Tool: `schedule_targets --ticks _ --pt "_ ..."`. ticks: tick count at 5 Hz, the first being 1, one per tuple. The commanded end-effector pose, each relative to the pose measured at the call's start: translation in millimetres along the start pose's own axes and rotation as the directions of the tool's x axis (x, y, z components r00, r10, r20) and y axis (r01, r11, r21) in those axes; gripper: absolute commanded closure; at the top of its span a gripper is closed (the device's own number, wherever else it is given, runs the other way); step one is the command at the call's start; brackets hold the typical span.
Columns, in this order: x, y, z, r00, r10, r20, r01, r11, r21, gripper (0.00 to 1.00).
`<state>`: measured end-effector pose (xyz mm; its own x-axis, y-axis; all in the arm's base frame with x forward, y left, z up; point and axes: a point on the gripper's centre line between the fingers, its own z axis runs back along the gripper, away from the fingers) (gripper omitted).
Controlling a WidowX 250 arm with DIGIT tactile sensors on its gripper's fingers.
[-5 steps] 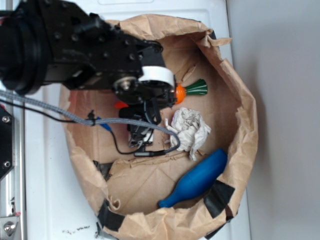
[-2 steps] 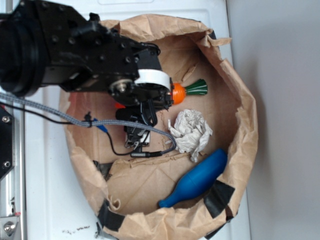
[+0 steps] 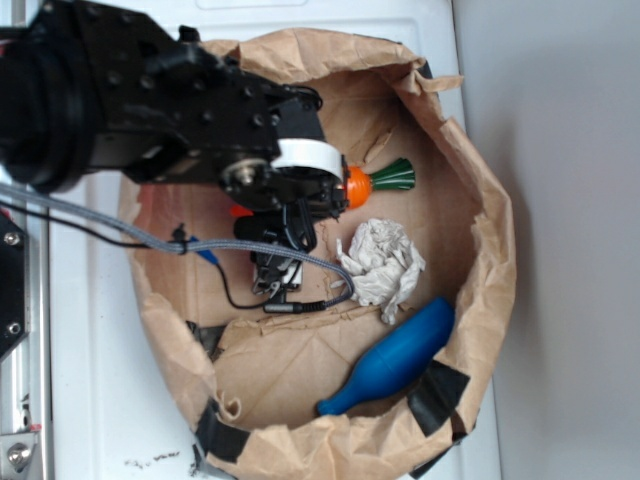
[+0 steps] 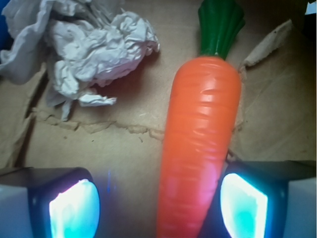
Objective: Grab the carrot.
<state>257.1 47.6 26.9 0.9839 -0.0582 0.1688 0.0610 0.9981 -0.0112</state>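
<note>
The carrot [image 4: 198,148] is glossy orange with a dark green top and lies on brown paper. It runs lengthwise between the fingers of my gripper [image 4: 158,208], which is open. The carrot's lower body sits close to the right fingertip [image 4: 243,206], with a wide gap to the left fingertip [image 4: 74,210]. In the exterior view the carrot's green top and orange shoulder [image 3: 380,180] stick out to the right of the black wrist [image 3: 280,180]. The wrist hides the fingers and most of the rest of the carrot there.
A crumpled white paper ball [image 3: 378,262] lies just beside the carrot, also seen as the paper ball [image 4: 84,54]. A blue bottle-shaped toy [image 3: 392,358] rests near the front right. Raised brown paper walls [image 3: 490,260] ring the area. A grey cable [image 3: 150,235] crosses the left side.
The arm has shifted slightly left over the carrot. The paper ball has shifted slightly right and the blue toy has not moved.
</note>
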Motion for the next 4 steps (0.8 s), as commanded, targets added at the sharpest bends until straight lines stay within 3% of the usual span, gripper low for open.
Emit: schedule_targets --ticks 1,2,4 --pt "19 4 1 0.999 -0.029 0.032 0.028 0.998 0.054 0.16" --pt "16 4 1 0.999 -0.021 0.033 0.019 0.998 0.06 1.0" --pt "10 0 15 0.999 -0.009 0.041 0.006 0.997 0.073 1.0"
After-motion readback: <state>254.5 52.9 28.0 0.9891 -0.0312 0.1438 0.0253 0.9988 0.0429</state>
